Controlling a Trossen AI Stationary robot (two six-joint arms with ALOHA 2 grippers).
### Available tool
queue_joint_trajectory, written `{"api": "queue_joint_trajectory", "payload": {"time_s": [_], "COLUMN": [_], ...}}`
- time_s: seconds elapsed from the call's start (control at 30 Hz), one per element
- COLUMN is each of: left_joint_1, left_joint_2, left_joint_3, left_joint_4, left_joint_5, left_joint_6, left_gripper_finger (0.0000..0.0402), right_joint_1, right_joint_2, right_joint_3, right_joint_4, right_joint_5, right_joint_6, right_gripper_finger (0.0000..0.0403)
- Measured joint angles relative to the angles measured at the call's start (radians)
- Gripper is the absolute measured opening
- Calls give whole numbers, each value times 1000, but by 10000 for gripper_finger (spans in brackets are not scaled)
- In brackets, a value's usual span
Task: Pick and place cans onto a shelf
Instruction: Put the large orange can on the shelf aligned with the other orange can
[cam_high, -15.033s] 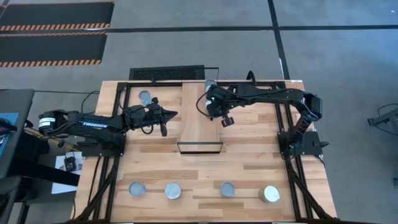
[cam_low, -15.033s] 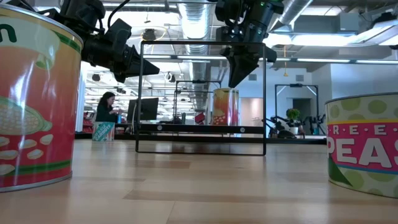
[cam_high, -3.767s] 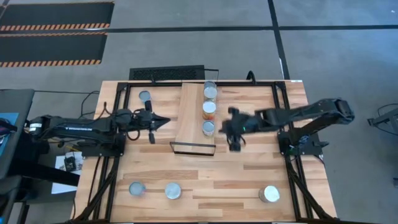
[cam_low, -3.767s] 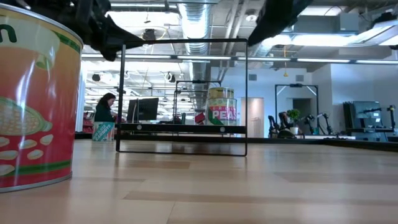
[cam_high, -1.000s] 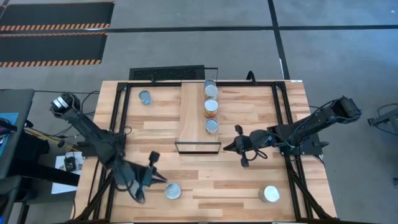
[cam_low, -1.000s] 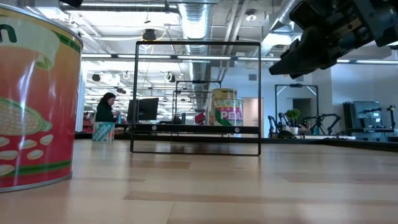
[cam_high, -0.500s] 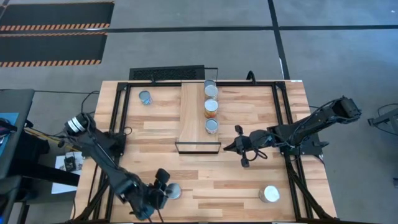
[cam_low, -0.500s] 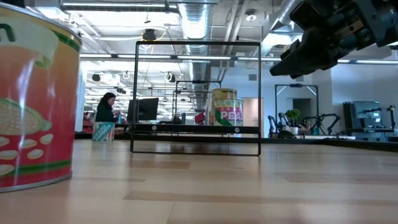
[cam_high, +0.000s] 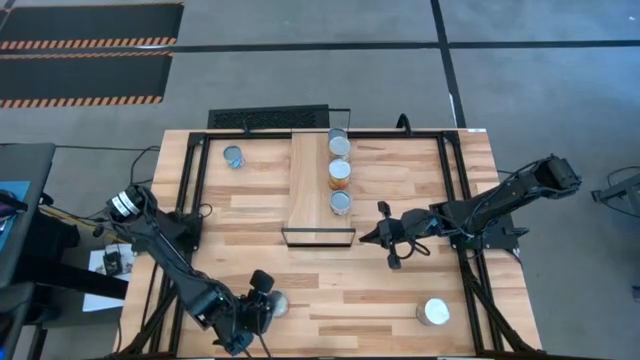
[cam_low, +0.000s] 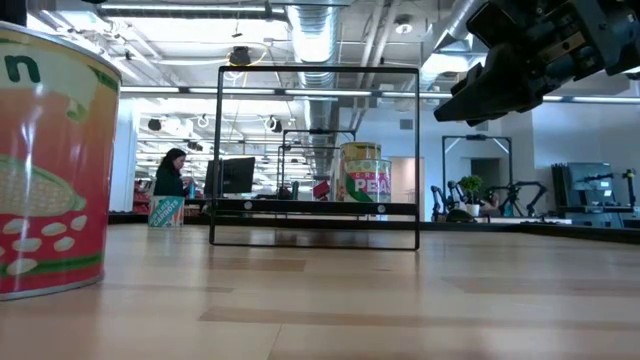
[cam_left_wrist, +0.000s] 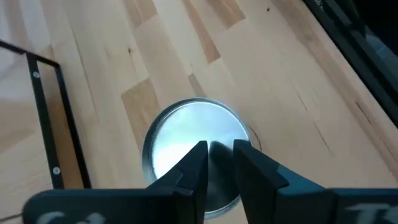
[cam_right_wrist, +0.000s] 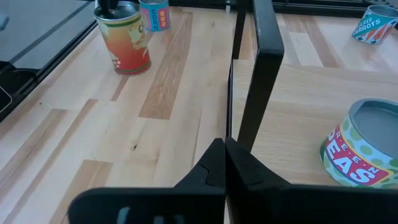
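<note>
The left gripper (cam_high: 262, 308) is positioned at the near-left area of the table, directly over a can (cam_left_wrist: 196, 155). Its fingers (cam_left_wrist: 194, 163) stand slightly apart above the silver lid; no grip is visible. The right gripper (cam_high: 366, 237) hovers just right of the shelf's (cam_high: 308, 180) near end, fingers pressed together and empty. Four cans (cam_high: 340, 173) stand in a row along the shelf's right edge. One can (cam_high: 233, 156) stands far-left, another (cam_high: 433, 312) near-right.

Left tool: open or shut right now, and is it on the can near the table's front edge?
Open, narrowly. The left tool hangs over the can's silver top with a gap between its fingers; no grip shows.
</note>
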Motion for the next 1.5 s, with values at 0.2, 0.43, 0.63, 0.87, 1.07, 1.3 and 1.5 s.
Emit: {"api": "queue_joint_trajectory", "payload": {"time_s": [0.2, 0.43, 0.63, 0.87, 1.07, 1.3, 1.5], "left_joint_1": [14, -3, -4, -5, -4, 12, 50], "left_joint_2": [-41, -51, -41, 23, 19, -48, -180], "left_joint_3": [0, 0, -6, -7, 2, 56, 139], "left_joint_4": [-43, -33, -21, -12, -23, -98, -142], "left_joint_5": [26, 109, 78, 40, 34, 19, -66], "left_joint_6": [-52, -49, -26, 18, 22, 41, 80], "left_gripper_finger": [73, 111, 118, 96, 27, 1, 0], "right_joint_1": [0, -7, -7, 11, 16, 16, 16], "right_joint_2": [0, 0, 0, 0, 0, 0, 0], "right_joint_3": [0, 0, 0, 0, 0, 0, 0], "right_joint_4": [0, 1, -1, 1, 1, -1, -2], "right_joint_5": [0, -1, 0, 0, 1, 17, 31], "right_joint_6": [0, -7, 4, 8, 8, 3, 0], "right_gripper_finger": [9, 9, 10, 10, 9, 9, 10]}}
